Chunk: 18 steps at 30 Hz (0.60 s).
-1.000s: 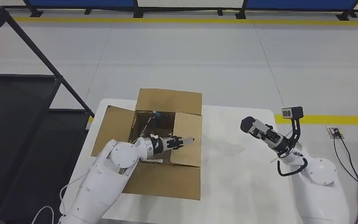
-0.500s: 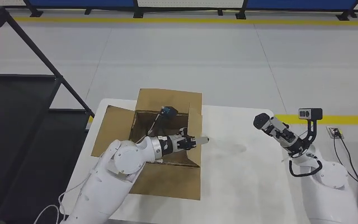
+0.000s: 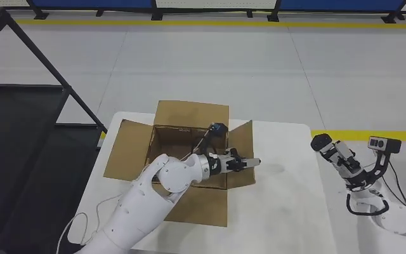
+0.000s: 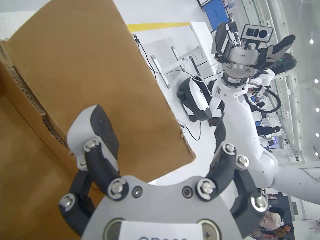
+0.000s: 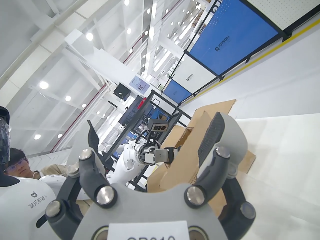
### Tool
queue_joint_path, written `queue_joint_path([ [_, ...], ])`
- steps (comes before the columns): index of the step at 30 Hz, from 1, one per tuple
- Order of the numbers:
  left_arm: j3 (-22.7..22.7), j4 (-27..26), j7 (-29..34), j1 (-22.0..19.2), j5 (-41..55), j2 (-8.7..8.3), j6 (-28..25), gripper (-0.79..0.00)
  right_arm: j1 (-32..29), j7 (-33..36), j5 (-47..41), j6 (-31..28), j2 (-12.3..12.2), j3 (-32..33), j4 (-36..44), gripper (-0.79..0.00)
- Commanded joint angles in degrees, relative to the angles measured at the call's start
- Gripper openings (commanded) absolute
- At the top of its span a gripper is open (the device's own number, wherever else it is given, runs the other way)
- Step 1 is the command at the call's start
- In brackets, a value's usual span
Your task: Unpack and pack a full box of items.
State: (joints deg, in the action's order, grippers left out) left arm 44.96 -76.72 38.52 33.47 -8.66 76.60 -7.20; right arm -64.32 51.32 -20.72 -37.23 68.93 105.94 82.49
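Observation:
An open cardboard box [image 3: 190, 115] stands on the white table [image 3: 285, 203]; I cannot make out its contents. My left arm lies across the opening. Its gripper [image 3: 249, 163] is at the box's right flap [image 3: 242, 136], which stands tilted outward. In the left wrist view the gripper [image 4: 155, 136] is open astride that flap [image 4: 82, 58]: one finger [image 4: 100, 128] is on the near side and the other shows past the cardboard's edge. My right gripper [image 3: 322, 143] hangs open beyond the table's right edge, with nothing in it [image 5: 155, 136]. From there the box [image 5: 175, 176] and left gripper [image 5: 166, 155] show farther off.
Bare white tabletop spreads to the right of the box. A black metal frame [image 3: 38, 60] stands off the table's left side. The box's left flap [image 3: 127, 149] and front flap [image 3: 196, 206] lie spread flat on the table.
My left gripper has swept right across the box, swinging the right flap from flat over the opening to tilted outward. My right arm has drawn back to the right, off the table.

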Motion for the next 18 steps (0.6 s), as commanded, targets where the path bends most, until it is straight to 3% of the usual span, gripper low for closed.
queue_joint_path([
  [1, -1.43, 2.08, -0.09, -1.03, 0.24, 0.72, -0.09, 0.0, -1.31, -3.37, 2.08, -0.36, -0.1, 1.05, 1.3, 0.0],
  [10, -4.77, 8.49, 0.23, -2.99, 1.73, 3.05, -1.08, 0.0, -6.06, -9.09, 4.05, 0.01, -0.52, 2.77, 6.71, 0.0],
  [18, -5.04, 10.3, 0.7, -3.28, 2.19, 4.04, -1.82, 0.0, -6.22, -10.91, 5.38, 0.53, -0.9, 1.6, 7.13, 0.0],
])
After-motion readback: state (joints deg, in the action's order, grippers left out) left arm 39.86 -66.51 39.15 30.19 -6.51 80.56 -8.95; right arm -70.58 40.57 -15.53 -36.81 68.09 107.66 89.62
